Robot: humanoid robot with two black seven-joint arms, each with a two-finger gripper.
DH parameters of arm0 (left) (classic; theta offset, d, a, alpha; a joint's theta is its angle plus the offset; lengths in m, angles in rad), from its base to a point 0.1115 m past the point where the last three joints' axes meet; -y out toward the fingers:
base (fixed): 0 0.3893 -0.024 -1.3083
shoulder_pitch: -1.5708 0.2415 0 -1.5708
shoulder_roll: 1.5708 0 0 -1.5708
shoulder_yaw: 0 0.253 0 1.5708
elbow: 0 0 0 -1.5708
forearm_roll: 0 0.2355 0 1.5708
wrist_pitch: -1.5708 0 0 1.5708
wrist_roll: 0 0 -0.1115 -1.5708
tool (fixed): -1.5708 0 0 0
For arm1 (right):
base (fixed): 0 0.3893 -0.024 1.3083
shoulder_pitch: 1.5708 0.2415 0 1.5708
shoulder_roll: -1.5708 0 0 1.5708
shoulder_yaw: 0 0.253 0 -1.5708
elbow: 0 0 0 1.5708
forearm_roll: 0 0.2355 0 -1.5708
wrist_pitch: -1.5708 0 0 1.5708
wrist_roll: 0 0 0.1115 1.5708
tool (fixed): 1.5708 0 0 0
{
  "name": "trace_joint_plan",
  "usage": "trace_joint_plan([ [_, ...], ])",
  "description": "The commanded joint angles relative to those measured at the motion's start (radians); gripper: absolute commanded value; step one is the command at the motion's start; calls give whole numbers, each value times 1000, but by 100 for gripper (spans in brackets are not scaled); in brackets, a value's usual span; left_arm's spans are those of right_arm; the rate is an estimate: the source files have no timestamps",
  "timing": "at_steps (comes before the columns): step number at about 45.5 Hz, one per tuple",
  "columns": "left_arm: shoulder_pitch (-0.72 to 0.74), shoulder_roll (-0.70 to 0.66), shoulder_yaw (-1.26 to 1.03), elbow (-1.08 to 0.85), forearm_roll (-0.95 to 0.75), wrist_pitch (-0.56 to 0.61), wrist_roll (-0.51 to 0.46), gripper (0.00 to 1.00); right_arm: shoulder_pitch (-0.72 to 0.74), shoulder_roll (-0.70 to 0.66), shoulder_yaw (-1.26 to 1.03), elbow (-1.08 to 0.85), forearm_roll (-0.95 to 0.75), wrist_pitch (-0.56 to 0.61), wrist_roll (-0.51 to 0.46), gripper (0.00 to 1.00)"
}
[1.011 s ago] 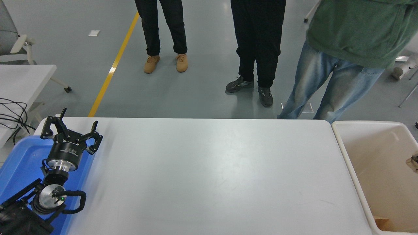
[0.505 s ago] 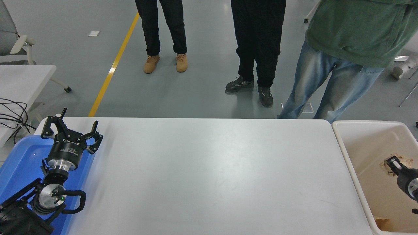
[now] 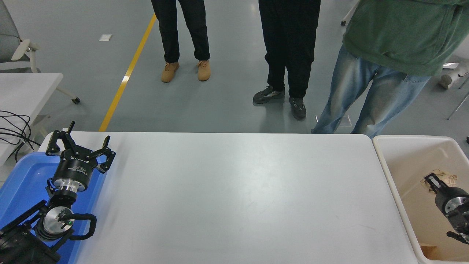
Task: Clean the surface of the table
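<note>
Right pincer (image 3: pixel 433 180) over the beige bin (image 3: pixel 403 161) — beside the table surface (image 3: pixel 234 198).

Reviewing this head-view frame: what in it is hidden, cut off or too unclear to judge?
- right gripper: over the beige bin against crumpled brown paper; whether it grips the paper is unclear.
- The bin's right side and near end: cut off by the picture's edges.
- blue tray: partly hidden by the parked left gripper and its arm.
- Three people: cut off above by the top edge.
</note>
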Motion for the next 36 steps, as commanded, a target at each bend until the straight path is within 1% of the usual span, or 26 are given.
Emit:
trace_joint_plan([
  [1,-1,0,0,-1,0,0,0,99,1,3,-1,-3,2,-42,-15,39],
  [3,0,0,0,-1,0,0,0,99,1,3,1,-3,2,-43,-18,57],
  [4,0,0,0,1,0,0,0,99,-1,3,1,-3,2,-43,-18,64],
  [5,0,0,0,-1,0,0,0,99,-2,3,-1,-6,2,-40,-21,68],
  [11,0,0,0,-1,0,0,0,99,-8,1,-4,-9,2,-33,-45,84],
  [14,0,0,0,-1,0,0,0,99,-8,3,-2,-9,2,-40,-47,97],
  [15,0,0,0,1,0,0,0,99,-8,1,-2,-9,3,-42,-47,99],
  [27,0,0,0,1,0,0,0,99,-7,1,-4,-46,66,-46,-47,99],
  [36,0,0,0,1,0,0,0,99,5,-11,-1,-47,74,-46,-47,99],
])
